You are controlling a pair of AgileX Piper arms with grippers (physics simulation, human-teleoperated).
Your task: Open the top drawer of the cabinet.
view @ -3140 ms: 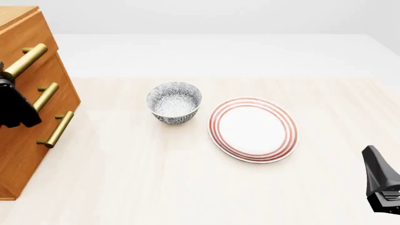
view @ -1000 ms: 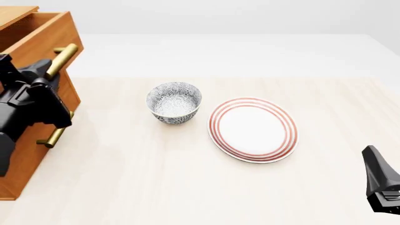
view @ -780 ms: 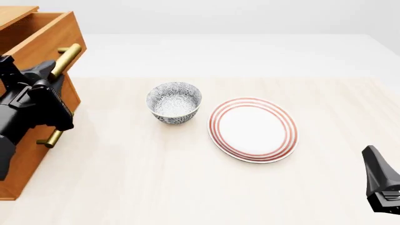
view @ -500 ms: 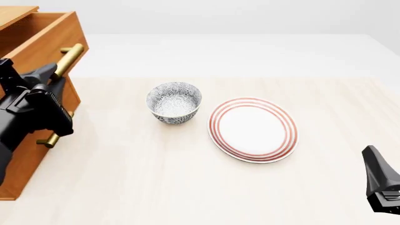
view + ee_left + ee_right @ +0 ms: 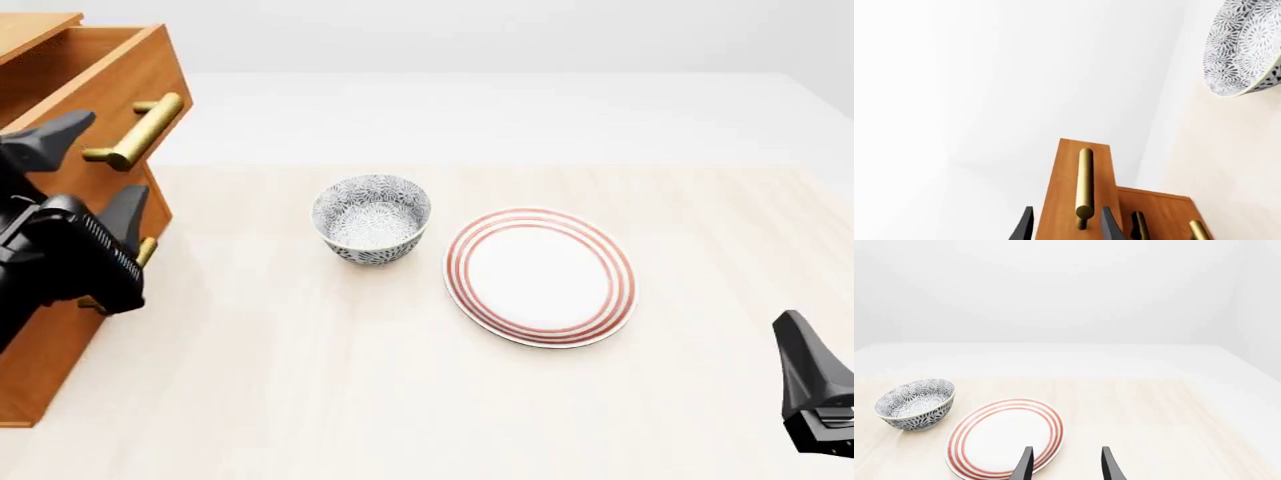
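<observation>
No readable text, labels, brands, numbers or signs anywhere; bowl (image 5: 372, 218) carried only pattern, plate (image 5: 541, 276) only red rings.

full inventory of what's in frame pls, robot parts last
cabinet: 1, orange-brown wood, table's far left
top drawer: 1, orange-brown, brass bar handle, pulled out
lower handles: brass, mostly hidden behind left arm
bowl: 1, blue-white patterned, table centre-left
plate: 1, white with red rings, right of bowl
table: 1, pale wood
left gripper: black, jaws open, astride top handle's near end
right gripper: black, jaws open, near right corner
</observation>
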